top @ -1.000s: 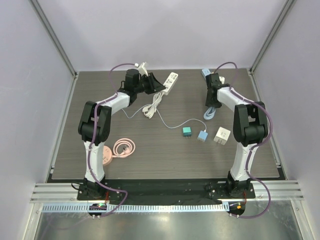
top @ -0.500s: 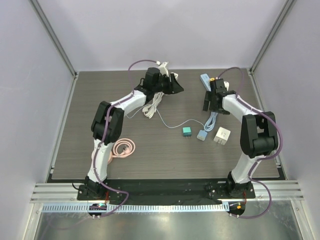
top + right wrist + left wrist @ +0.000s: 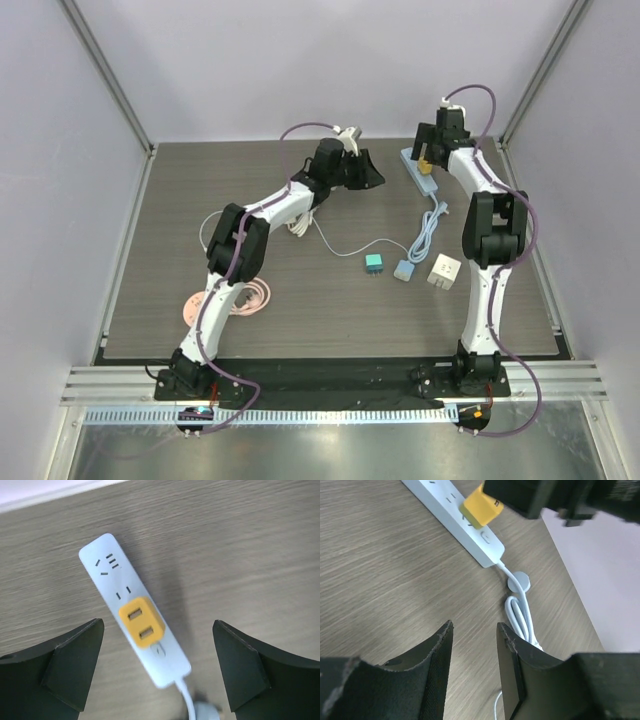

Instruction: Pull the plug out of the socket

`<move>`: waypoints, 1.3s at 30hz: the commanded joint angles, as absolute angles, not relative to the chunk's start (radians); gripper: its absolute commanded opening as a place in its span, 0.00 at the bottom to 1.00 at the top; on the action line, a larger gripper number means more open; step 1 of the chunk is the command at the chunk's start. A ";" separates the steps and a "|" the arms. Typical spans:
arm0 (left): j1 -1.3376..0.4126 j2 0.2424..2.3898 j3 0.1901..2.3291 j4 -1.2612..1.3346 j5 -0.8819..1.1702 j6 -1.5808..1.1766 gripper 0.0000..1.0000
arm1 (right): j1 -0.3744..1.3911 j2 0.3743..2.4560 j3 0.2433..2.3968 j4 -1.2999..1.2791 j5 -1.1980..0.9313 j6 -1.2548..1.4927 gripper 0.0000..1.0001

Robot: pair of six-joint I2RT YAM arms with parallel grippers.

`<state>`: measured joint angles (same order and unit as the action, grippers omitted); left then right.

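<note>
- Looking down from the top camera: yellow plug [image 3: 425, 166] is seated in the pale power strip [image 3: 410, 158] at the far right corner of the counter [image 3: 300, 310]. The right jaws hang directly over it. The left jaws sit well to its left, pointing its way.
- Left wrist: left jaws narrowly parted with nothing between them, bare counter below. The plug [image 3: 481, 507] lies far ahead in the strip [image 3: 485, 550], under the dark right jaws. A white cord [image 3: 520, 607] trails from the strip's end.
- Right wrist: right jaws spread wide and empty. The plug [image 3: 141, 622] sits centred between them, clear of both, in the socket of the strip [image 3: 105, 570] nearest the cord.
</note>
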<state>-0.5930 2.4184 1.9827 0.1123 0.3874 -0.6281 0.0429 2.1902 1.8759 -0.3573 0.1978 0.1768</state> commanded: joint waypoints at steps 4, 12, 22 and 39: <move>-0.588 2.421 2.042 0.150 0.360 -0.658 0.43 | 0.037 2.350 2.075 -0.325 0.052 0.020 0.97; -0.588 2.453 2.088 0.156 0.384 -0.696 0.43 | 0.038 2.476 2.213 -0.337 -0.024 -0.032 0.99; -0.571 2.436 2.051 0.248 0.334 -0.751 0.43 | 0.051 2.568 2.292 -0.388 -0.196 -0.041 0.83; -0.522 2.448 2.029 0.311 0.359 -0.831 0.41 | 0.083 2.225 1.870 -0.428 -0.271 -0.057 0.50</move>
<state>-0.5144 2.4489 2.0285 0.2527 0.3458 -0.8165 0.0715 2.3425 1.9331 -0.3779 -0.2180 -0.0559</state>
